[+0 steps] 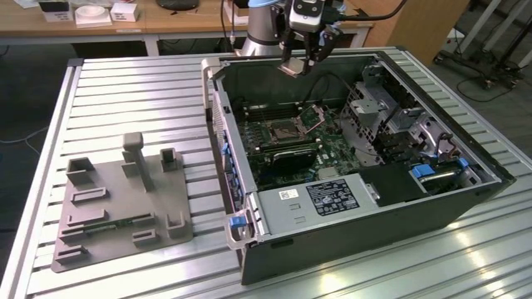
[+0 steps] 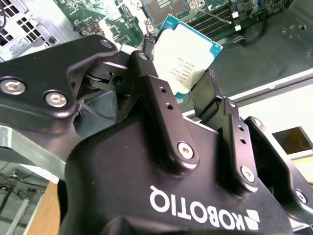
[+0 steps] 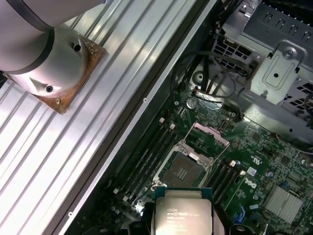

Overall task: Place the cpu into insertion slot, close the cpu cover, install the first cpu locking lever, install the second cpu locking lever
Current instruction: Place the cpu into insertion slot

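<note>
Matt metal cpu [image 3: 182,216], ribbed metal table [image 1: 124,93]

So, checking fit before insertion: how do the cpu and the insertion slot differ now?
The cpu has a pale silver top; the insertion slot is dark inside. The cpu is held in the pincer, clear of the board; the insertion slot sits in it, uncovered. Both are square.

Black gripper [image 2: 178,81] with silver screws, white lettering; pale grey arm [image 1: 261,28].

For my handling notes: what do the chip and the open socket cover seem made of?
The chip: matt silver-grey metal top over a teal board rim. The cover: thin bare sheet metal, probably steel, judging by its pale sheen.
</note>
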Motion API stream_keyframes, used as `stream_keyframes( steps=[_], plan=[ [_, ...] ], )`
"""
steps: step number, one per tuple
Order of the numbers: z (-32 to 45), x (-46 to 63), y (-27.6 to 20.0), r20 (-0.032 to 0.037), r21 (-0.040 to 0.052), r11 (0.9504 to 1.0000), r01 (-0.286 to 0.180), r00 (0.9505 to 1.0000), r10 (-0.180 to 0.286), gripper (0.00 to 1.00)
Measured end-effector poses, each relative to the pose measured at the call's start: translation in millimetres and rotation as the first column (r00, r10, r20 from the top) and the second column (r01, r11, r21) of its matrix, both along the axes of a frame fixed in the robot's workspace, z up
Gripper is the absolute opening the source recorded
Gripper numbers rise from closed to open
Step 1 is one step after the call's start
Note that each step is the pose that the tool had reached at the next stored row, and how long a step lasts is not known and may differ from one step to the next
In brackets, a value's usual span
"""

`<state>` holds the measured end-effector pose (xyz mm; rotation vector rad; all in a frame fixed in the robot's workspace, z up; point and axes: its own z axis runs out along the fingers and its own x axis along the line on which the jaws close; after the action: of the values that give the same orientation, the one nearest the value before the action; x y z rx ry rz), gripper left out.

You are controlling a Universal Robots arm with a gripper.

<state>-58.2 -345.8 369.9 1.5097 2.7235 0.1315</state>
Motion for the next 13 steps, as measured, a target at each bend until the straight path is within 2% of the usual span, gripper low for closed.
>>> stream_keyframes(
  steps=[9, 13],
  plan=[
    [0.0, -2.7, 0.0, -0.0001, -0.0001, 0.9998, 0.021, 0.9998, -0.021, 0.54],
    [-0.1, -2.8, -0.1, 0.0, 0.0, 0.999, 0.044, 0.999, -0.044, 0.54]
  ],
)
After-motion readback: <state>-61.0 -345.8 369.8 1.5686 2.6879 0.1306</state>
